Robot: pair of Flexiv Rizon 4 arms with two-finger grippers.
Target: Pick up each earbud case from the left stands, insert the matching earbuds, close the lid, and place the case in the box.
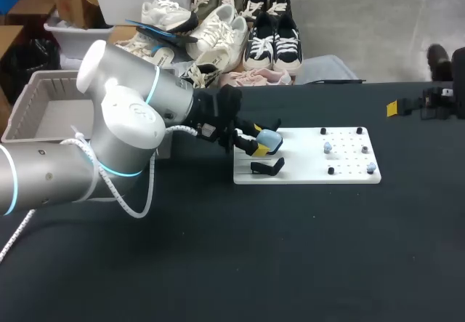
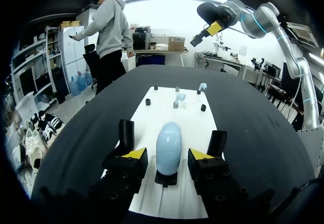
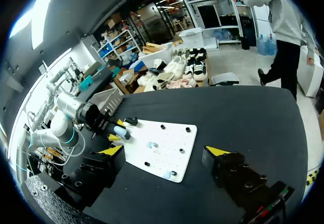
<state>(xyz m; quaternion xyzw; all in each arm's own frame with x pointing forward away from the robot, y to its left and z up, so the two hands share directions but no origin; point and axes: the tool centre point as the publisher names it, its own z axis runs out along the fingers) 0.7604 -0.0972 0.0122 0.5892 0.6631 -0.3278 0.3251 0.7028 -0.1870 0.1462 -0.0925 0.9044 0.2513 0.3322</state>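
Left wrist view puts the left gripper [image 2: 167, 154] low over the white board [image 2: 195, 120]. Its two fingers stand apart with the light blue earbud case [image 2: 168, 143] between them, and a narrow gap shows on each side, so nothing is gripped yet. The case sits upright on a black stand [image 2: 166, 177] at the board's left edge. Ahead of it, toward the board's far end, two light blue earbuds [image 2: 178, 98] stand among black pegs [image 2: 148, 102]. The right gripper [image 3: 166, 153] hangs well apart, above the table's right side, with fingers wide and empty. The grey box [image 1: 29, 111] stands at the table's far left. I judge that the risk lies in the closing. The case is smooth and rounded, so if one finger meets it first, it may tip off the stand or slip upward out of the fingers. Lifting at an angle could also drag the stand.
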